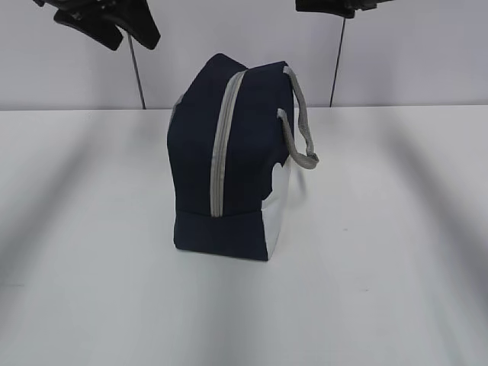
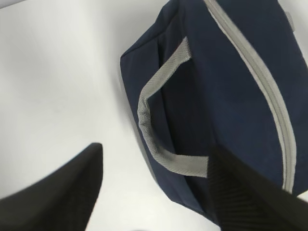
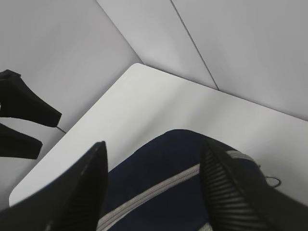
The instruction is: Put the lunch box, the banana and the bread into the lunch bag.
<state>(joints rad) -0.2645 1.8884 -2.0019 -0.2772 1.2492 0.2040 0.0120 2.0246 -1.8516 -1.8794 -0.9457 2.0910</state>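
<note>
The navy lunch bag (image 1: 229, 168) stands in the middle of the white table, its grey zipper (image 1: 221, 152) shut along the top and front. A grey strap handle (image 1: 303, 130) hangs on its right side. My left gripper (image 2: 155, 154) is open and empty, high above the bag's handle side (image 2: 144, 115); it shows at the exterior view's top left (image 1: 114, 27). My right gripper (image 3: 154, 144) is open and empty above the bag's zipper (image 3: 159, 190); only its edge shows at the top (image 1: 335, 6). The lunch box, banana and bread are out of view.
The white table (image 1: 91, 267) runs to a grey back wall (image 1: 427, 53). Its far corner shows in the right wrist view (image 3: 139, 67). The zipper's ring pull (image 3: 272, 181) lies at the bag's end.
</note>
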